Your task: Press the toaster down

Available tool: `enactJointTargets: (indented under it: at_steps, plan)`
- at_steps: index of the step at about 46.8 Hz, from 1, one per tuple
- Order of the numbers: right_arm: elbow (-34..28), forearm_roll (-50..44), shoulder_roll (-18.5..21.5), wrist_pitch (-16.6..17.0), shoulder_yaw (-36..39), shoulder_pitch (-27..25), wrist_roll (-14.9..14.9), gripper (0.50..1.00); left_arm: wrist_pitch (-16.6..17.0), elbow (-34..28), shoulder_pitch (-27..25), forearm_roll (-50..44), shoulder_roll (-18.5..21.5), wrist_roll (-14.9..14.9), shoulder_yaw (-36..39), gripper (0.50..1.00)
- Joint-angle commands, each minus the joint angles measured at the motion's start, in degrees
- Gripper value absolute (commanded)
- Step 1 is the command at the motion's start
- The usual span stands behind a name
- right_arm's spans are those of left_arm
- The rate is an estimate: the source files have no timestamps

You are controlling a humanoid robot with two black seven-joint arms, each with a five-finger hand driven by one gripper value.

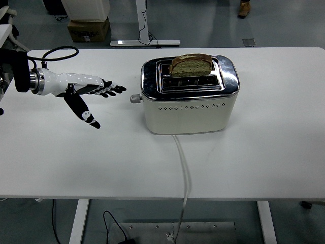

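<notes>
a white counter point(244, 168) seen from above. the robot's left hand point(87, 92) reaches in from the left edge, its white forearm ending in black-and-white fingers point(112, 90) that are spread flat and hold nothing. the thumb point(85, 114) angles away from the others, down toward the near edge of the counter.

just past the fingertips, to their right and with a small gap between, a round lever knob point(134, 98) sticks out from the left end of a cream and chrome toaster point(189, 104). the fingers do not touch the knob or the toaster body. the toaster stands upright near the middle of the counter, its two slots facing up. a slice of brown bread point(191, 65) stands in the far slot, its rounded top well above the chrome rim.

a white power cord point(185, 175) leaves the toaster's near side, runs toward the near edge of the counter, right of the fingers and closer to the camera, and drops over that edge.

beyond the counter, on the grey floor, a cardboard box point(89, 28) sits far behind the hand. the robot's right arm is out of view.
</notes>
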Motion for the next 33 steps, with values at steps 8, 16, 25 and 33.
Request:
enactJointTargets:
  at_steps: [8,16,25,33]
  plan:
    - [-0.08,0.07,0.00,-0.08,0.00,0.00,0.02,1.000,0.00,0.04,-0.69,-0.01,-1.35,0.01,1.38,1.000]
    - [-0.17,0.07,0.00,-0.08,0.00,0.00,0.02,0.998,0.00,0.04,-1.13,-0.01,-1.44,0.01,1.56,1.000]
    - [-0.17,0.07,0.00,-0.08,0.00,0.00,0.02,1.000,0.09,0.04,-1.04,-0.01,-1.96,0.01,1.73,1.000]
    - [-0.17,-0.02,0.00,-0.08,0.00,0.00,0.02,0.998,0.09,0.65,-0.69,-0.01,-1.96,0.01,1.73,1.000]
